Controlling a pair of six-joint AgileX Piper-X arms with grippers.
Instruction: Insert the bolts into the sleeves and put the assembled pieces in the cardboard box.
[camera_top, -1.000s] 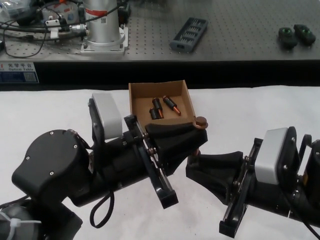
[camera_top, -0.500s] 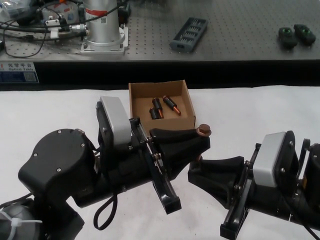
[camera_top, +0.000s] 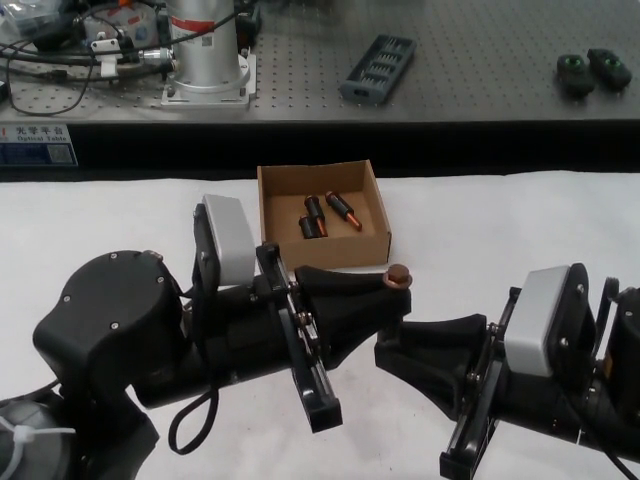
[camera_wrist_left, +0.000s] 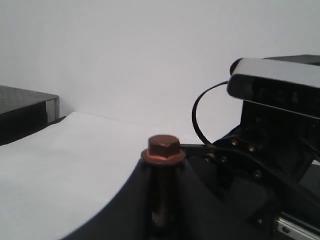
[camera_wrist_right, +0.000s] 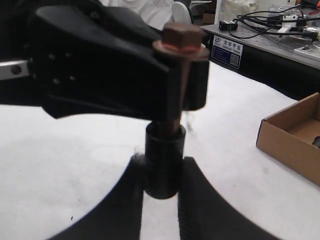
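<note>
My left gripper (camera_top: 398, 292) is shut on a copper bolt (camera_top: 399, 273), which stands upright with its hex head (camera_wrist_left: 161, 147) above the fingers. Directly beneath it, my right gripper (camera_top: 384, 345) is shut on a black sleeve (camera_wrist_right: 164, 160). In the right wrist view the bolt's shaft (camera_wrist_right: 176, 100) runs down into the sleeve's mouth, with the head still well above it. The cardboard box (camera_top: 325, 250) sits open just behind the grippers, with two or three assembled pieces (camera_top: 316, 220) lying inside. A corner of the box (camera_wrist_right: 287, 142) is in the right wrist view.
The bench is covered with a white cloth (camera_top: 500, 230). Behind it, a black perforated table carries a bit rack (camera_top: 378, 66), two dark parts (camera_top: 593, 72), a silver column base (camera_top: 205, 50) and cables.
My left gripper has come down and nearer with the bolt, settling over the sleeve. My right gripper shifted only slightly.
</note>
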